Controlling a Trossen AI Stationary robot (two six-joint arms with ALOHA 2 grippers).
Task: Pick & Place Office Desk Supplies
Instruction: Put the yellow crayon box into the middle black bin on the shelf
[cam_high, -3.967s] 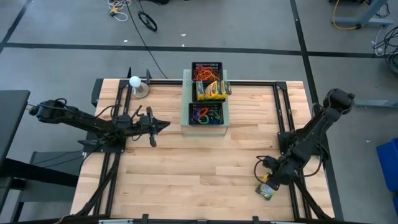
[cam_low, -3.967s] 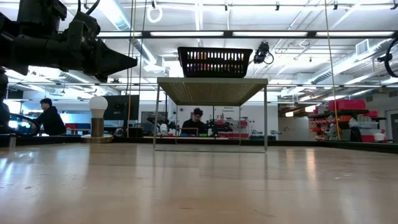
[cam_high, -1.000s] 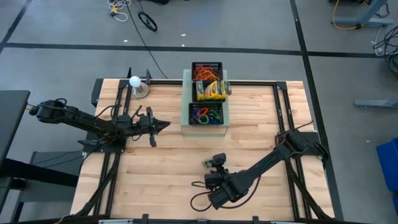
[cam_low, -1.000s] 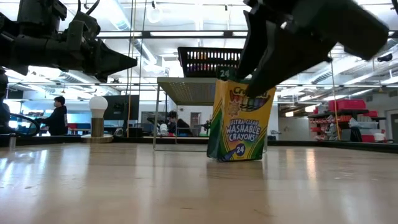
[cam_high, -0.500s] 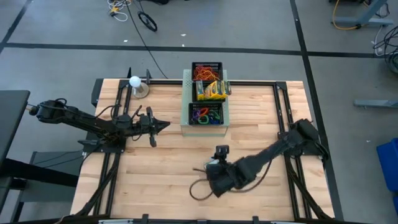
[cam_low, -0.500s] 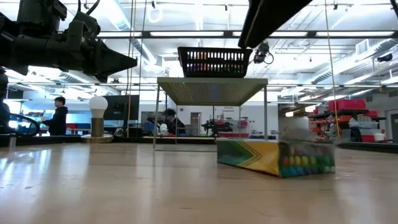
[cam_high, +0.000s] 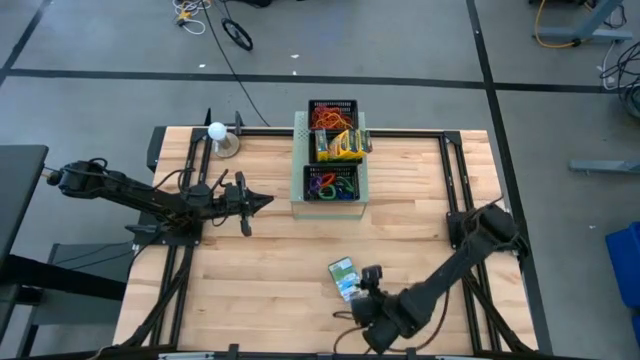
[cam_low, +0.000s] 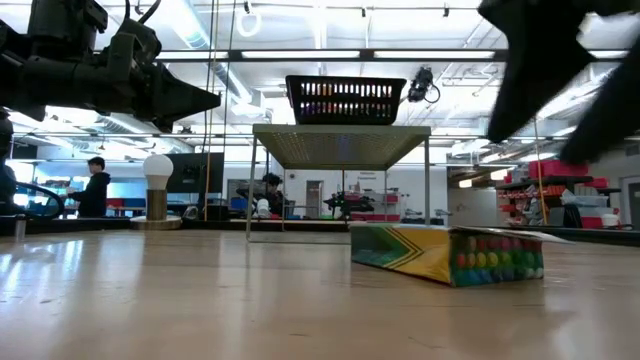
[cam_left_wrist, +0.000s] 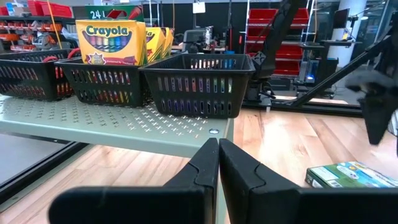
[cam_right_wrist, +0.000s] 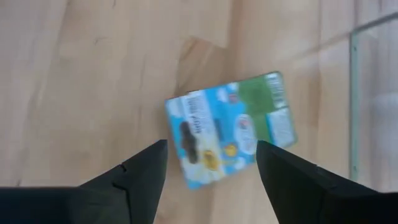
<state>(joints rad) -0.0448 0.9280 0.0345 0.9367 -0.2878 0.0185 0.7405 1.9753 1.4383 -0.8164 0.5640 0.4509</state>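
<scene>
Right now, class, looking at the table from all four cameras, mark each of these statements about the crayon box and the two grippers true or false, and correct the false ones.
1. The crayon box on the bare table lies flat on its side. True.
2. The right gripper is shut on that crayon box. False: its fingers stand open above the box, apart from it.
3. The left gripper is shut and holds nothing. True.
4. The pale-green perforated box carries no trays. False: black mesh trays sit on it, with more crayon boxes between them.
5. The white ball on a stand is next to the right arm. False: it stands at the far left corner.
</scene>
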